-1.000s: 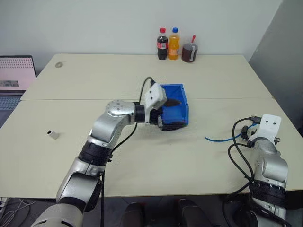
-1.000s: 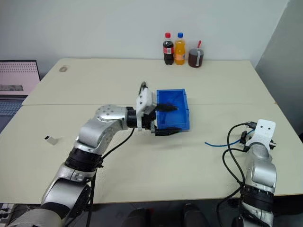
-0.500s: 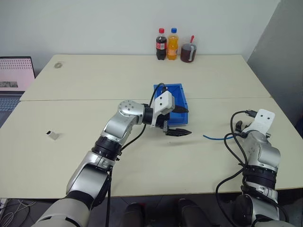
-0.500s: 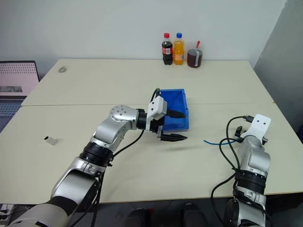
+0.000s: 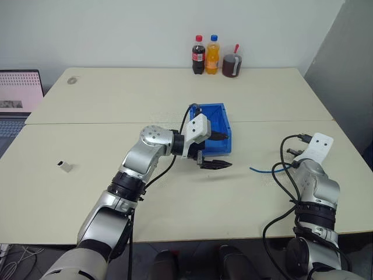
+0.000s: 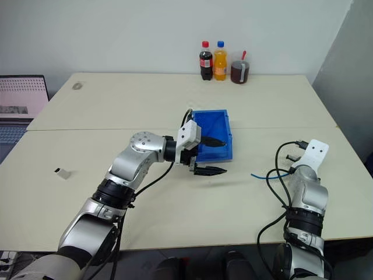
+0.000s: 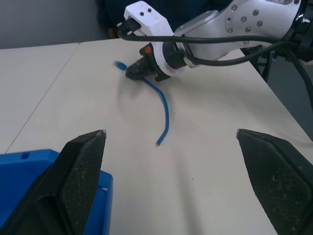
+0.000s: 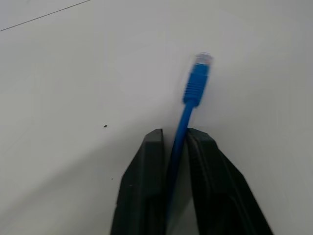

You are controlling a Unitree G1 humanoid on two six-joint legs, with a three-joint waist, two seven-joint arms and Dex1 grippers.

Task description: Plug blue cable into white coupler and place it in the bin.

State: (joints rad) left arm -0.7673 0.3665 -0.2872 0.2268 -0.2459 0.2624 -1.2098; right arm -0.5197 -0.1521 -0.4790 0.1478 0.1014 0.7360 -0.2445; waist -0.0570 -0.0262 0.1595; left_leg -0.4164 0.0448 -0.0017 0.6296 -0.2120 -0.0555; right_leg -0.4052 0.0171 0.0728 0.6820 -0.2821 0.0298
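The blue cable [image 5: 265,170] lies on the table at the right. Its plug end [image 8: 196,83] sticks out past my right gripper [image 8: 176,133], which is shut on the cable just behind the plug. From the left wrist view, the right gripper [image 7: 134,72] holds that end while the rest of the cable [image 7: 165,110] trails loose on the table. My left gripper [image 5: 217,150] hangs open and empty at the front right corner of the bin [image 5: 224,116], a bright blue open box. The white coupler [image 5: 64,167] sits far left on the table, away from both grippers.
Two bottles [image 5: 206,53] and a dark cup [image 5: 232,64] stand at the table's far edge. A laptop [image 5: 17,93] is at the far left. A seam [image 5: 87,122] runs across the table under the bin.
My right gripper has closed on the blue cable. The whole view has barely shifted. The left gripper stays open by the bin.
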